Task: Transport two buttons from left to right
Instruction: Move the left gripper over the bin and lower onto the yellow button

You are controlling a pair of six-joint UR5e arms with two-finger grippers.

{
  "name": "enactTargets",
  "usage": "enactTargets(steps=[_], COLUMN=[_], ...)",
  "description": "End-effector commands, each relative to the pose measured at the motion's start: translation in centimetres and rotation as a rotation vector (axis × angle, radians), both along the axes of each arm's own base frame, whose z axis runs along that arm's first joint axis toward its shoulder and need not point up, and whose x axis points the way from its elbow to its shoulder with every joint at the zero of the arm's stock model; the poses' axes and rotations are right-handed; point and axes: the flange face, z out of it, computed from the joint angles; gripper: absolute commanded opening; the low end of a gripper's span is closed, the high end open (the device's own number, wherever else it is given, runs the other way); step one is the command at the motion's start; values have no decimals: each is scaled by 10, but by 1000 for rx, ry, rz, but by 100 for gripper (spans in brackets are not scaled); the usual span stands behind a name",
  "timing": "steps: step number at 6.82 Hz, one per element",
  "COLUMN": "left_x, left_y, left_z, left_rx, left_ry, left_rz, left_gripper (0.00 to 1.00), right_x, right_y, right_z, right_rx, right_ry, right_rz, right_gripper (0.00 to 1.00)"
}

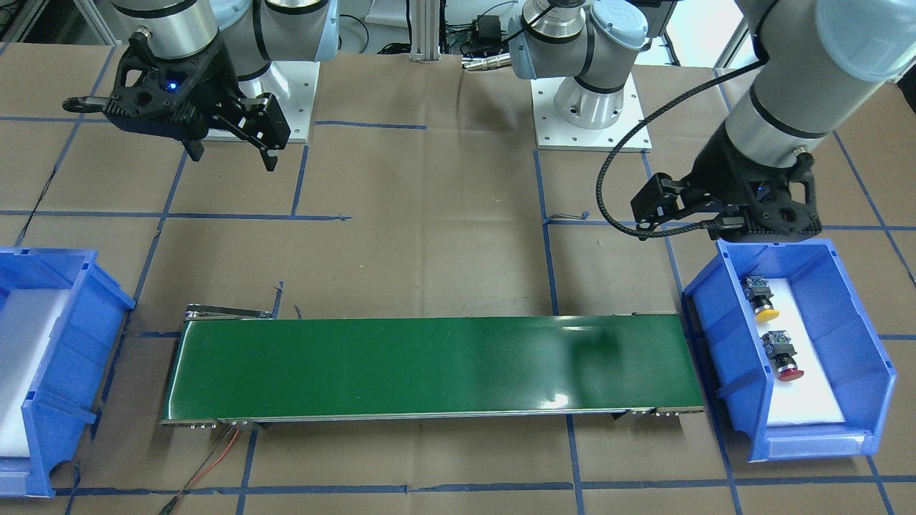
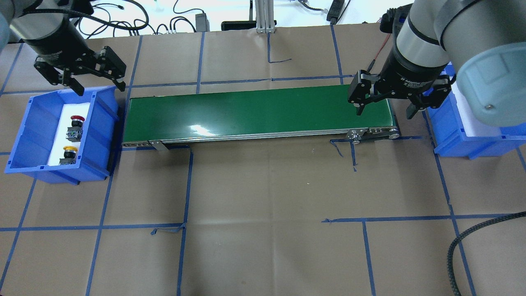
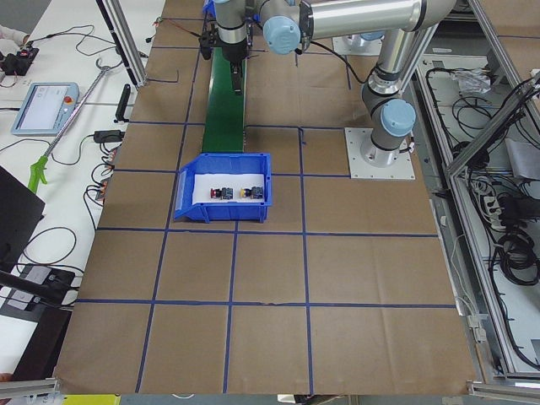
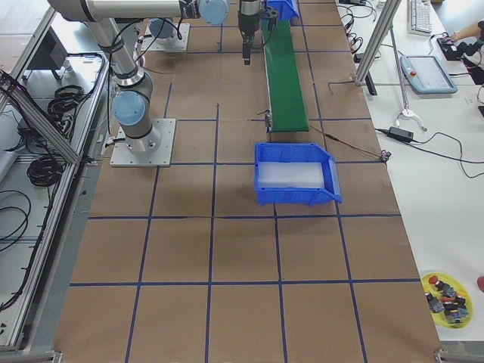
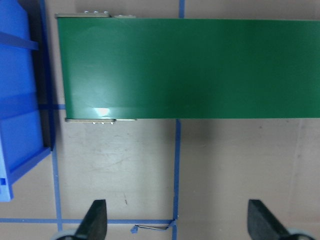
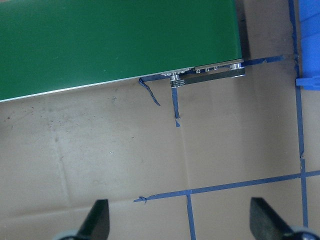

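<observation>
- Red button (image 2: 75, 125): lies on its side in the left bin (image 2: 100, 133), on the white liner (image 2: 57, 139). Cap points away from the robot.
- Yellow button (image 2: 68, 154): same bin and liner, just beside the red one but apart from it, on the robot's side of it. It also lies on its side with the cap pointing away from the robot.
- Left gripper (image 2: 100, 88): hangs high near the left bin and the belt's left end. Fingers (image 5: 96, 220) are spread wide and released, with nothing between them. The wrist view shows bare table under them.
- Right gripper (image 2: 385, 113): hangs high near the belt's right end, between belt and right bin (image 2: 456, 137). Fingers (image 6: 98, 220) are spread wide, released and hold nothing.
- Belt (image 2: 254, 113): green conveyor, lying lengthwise between the two bins.
- Left bin: blue, open-topped, just beside the belt's left end.
- Right bin: blue, white-lined, near the belt's right end and partly hidden by the right arm.
- Table (image 2: 267, 205): brown paper marked with a blue tape grid.
</observation>
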Motion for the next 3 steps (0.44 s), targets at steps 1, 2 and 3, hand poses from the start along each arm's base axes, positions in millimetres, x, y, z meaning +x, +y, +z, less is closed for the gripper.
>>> enactTargets(steps=[1,2,3], left_x=[70,102,137], left_y=[4,6,9], left_z=[-5,-9,-14], left_rx=[4,1,4], left_ry=[7,8,-9], left_rz=[-31,-44,-78], left_gripper=[100,100,100], right_x=[0,0,0], right_y=[0,0,0], right_z=[0,0,0], right_rx=[0,1,1], right_ry=[0,0,0], right_rz=[-2,-2,-2], right_gripper=[100,100,100])
